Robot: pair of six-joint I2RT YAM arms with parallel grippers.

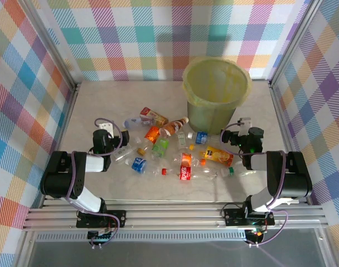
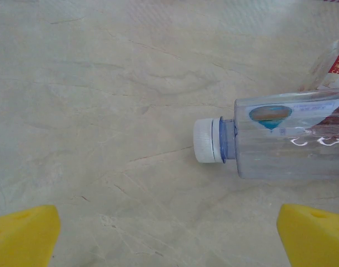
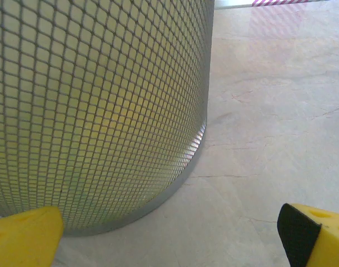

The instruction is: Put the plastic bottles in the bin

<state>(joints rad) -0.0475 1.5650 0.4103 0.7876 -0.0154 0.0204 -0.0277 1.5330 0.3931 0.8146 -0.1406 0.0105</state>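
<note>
Bin [image 1: 211, 114] stands upright at the far right of the table [image 1: 103, 94], its mouth open to the ceiling, so that a bottle can probably be dropped in from above. A bag is folded over its rim, likely to keep the bag from slipping inside. No bottle can be made out in it, so the task seems barely begun.

Bottles [image 1: 161, 146] lie in a loose heap in the middle of the table, just left of and nearer than the bin. They lie on their sides, some touching, a few apart at the edges; lying flat, they will not roll far.

Both arms sit low at the near edge, one either side of the heap, which puts each within reach of its own half.

On the right, the right gripper [image 1: 244, 123] hangs just beside the bin's wall [image 3: 103, 111], fingers spread wide and holding nothing.

On the left, the left gripper [image 1: 104, 124] is at the heap's left edge, also spread wide and empty. Its wrist camera looks down on a clear bottle [image 2: 286, 139] lying on its side ahead and to the right, apart from the fingers. This looks like the likeliest first pick.

Its white cap [image 2: 207, 141] points left, toward bare table.
</note>
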